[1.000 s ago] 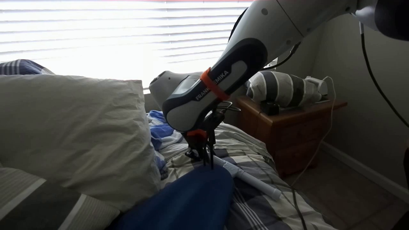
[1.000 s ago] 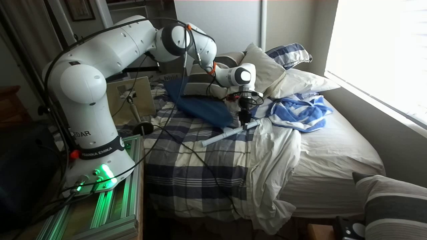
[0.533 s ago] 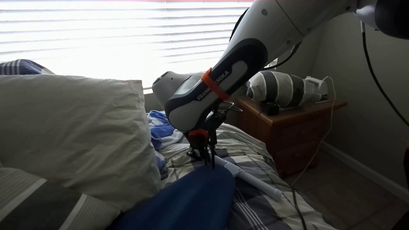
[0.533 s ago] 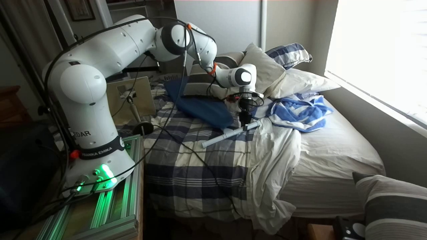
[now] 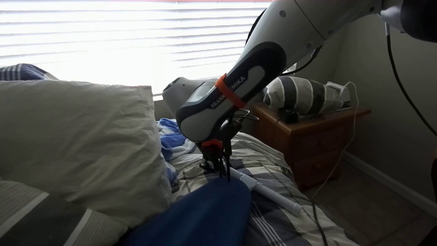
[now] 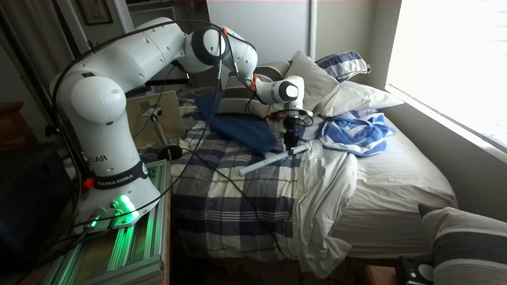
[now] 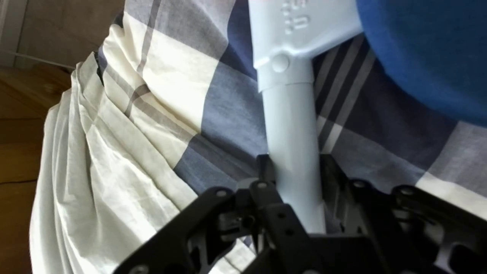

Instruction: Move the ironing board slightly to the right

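Note:
The ironing board (image 5: pixel 205 215) has a plain dark-blue cover and lies on the bed; it also shows in an exterior view (image 6: pixel 247 132) and at the upper right of the wrist view (image 7: pixel 430 49). A white tubular foot bar (image 7: pixel 291 118) sticks out crosswise at its narrow end, and it shows in both exterior views (image 5: pixel 275 197) (image 6: pixel 257 164). My gripper (image 7: pixel 297 167) points down with a finger against each side of this bar, near its far end. It shows in both exterior views (image 5: pixel 225 177) (image 6: pixel 291 151). The bar's end sticks out past the gripper.
A big off-white pillow (image 5: pixel 85 143) and a striped pillow (image 5: pixel 41 215) lie beside the board. A blue and white towel (image 6: pixel 356 134) lies past the gripper. A plaid bedspread (image 6: pixel 233 213) is under the board, and a black cable (image 6: pixel 241 194) crosses it. A wooden nightstand (image 5: pixel 310 147) stands beside the bed.
In an exterior view, the gripper, the blue board's tip and the white bar shifted slightly to the right together in the first half second. Since then almost nothing has moved.

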`<state>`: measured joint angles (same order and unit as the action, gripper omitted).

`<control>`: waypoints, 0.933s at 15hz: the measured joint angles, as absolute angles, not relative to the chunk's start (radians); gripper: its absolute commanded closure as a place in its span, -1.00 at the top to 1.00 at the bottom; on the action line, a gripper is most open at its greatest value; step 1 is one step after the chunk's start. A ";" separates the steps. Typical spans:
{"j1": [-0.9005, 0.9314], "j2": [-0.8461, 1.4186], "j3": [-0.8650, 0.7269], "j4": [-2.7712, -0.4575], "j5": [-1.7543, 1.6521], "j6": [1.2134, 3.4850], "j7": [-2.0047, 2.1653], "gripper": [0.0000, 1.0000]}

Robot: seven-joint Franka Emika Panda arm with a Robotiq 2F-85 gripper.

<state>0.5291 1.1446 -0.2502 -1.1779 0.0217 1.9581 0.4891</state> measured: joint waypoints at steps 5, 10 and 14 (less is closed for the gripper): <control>0.521 1.134 -0.239 -1.223 0.018 2.001 0.508 -0.82; 0.510 1.085 -0.227 -1.302 0.007 2.060 0.512 -0.82; 0.507 1.065 -0.226 -1.333 0.000 2.084 0.513 -0.82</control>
